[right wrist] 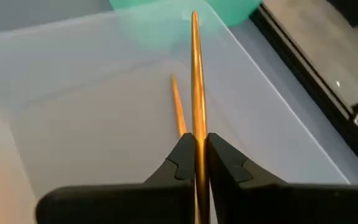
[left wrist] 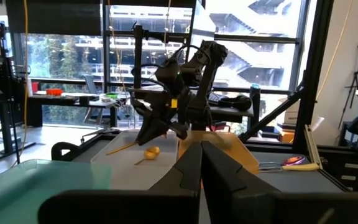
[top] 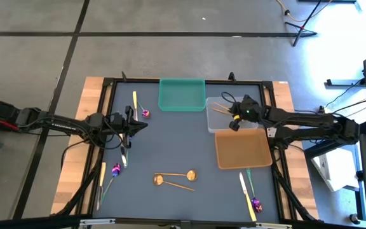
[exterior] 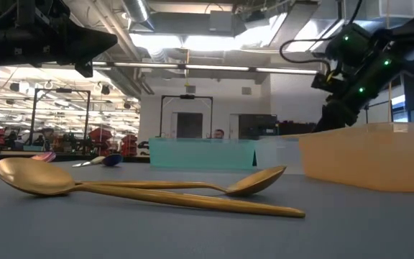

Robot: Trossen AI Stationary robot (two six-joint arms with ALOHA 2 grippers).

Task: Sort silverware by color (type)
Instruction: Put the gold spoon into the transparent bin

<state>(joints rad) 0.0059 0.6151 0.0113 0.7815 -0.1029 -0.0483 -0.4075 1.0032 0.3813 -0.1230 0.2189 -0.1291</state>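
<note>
My right gripper (top: pixel 234 119) (right wrist: pixel 196 146) hangs over the clear tray (top: pixel 216 124), shut on a gold spoon (right wrist: pixel 195 74). A second gold spoon (right wrist: pixel 178 109) lies on the tray's floor beside it. Two more gold spoons (top: pixel 173 179) (exterior: pixel 157 188) lie side by side on the mat near the near edge. Purple-headed spoons (top: pixel 145 113) (top: pixel 115 170) (top: pixel 255 203) and pale yellow knives (top: pixel 134 100) (top: pixel 101 175) (top: pixel 245 191) lie scattered flat on the mat. My left gripper (top: pixel 138 124) (left wrist: pixel 201 163) is shut and empty, raised over the mat's left part. My right gripper pinches the gold spoon's handle (right wrist: pixel 196 127) between its two fingertips. The handle runs along the fingers and sticks out ahead of them toward the tray's far left corner. The spoon's other end is hidden under the fingers, and I cannot tell whether it touches the tray floor.
The green tray (top: pixel 182 94) stands at the far edge, left of the clear tray. The orange tray (top: pixel 243 150) sits just nearer than the clear one. A black frame (top: pixel 110 81) rims the mat, with wooden boards outside it. Open mat lies in the middle.
</note>
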